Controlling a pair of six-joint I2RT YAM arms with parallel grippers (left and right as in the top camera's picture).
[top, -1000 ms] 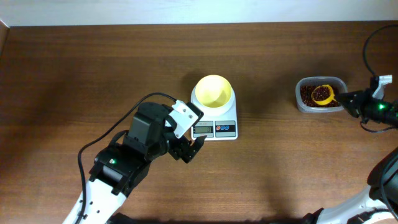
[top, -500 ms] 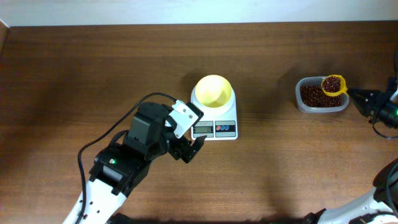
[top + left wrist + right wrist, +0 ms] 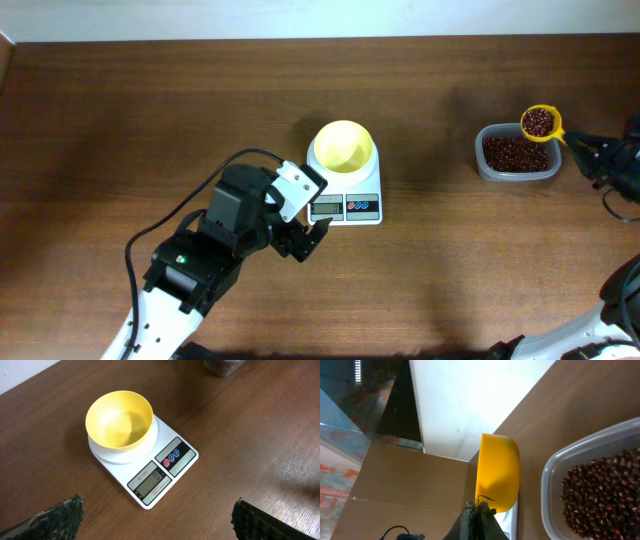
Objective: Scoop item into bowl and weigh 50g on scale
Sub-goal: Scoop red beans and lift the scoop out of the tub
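Note:
The pale-yellow bowl (image 3: 344,146) stands empty on the white scale (image 3: 346,200) at mid-table; both show in the left wrist view, bowl (image 3: 119,418) and scale (image 3: 150,467). My left gripper (image 3: 308,238) is open and empty, just front-left of the scale. My right gripper (image 3: 580,148) is shut on the handle of a bright yellow scoop (image 3: 541,123) full of red-brown beans, held above the far edge of the clear tub (image 3: 516,153). More beans (image 3: 600,492) fill the tub. The right wrist view shows the scoop's underside (image 3: 498,477).
The tub of beans stands at the right of the table, near its right edge. A cardboard surface and a white wall show in the right wrist view. A black cable runs from the left arm across the wood.
My right gripper has lifted the scoop, full of beans, out of the tub and up toward the tub's far right corner. The left arm has not moved.

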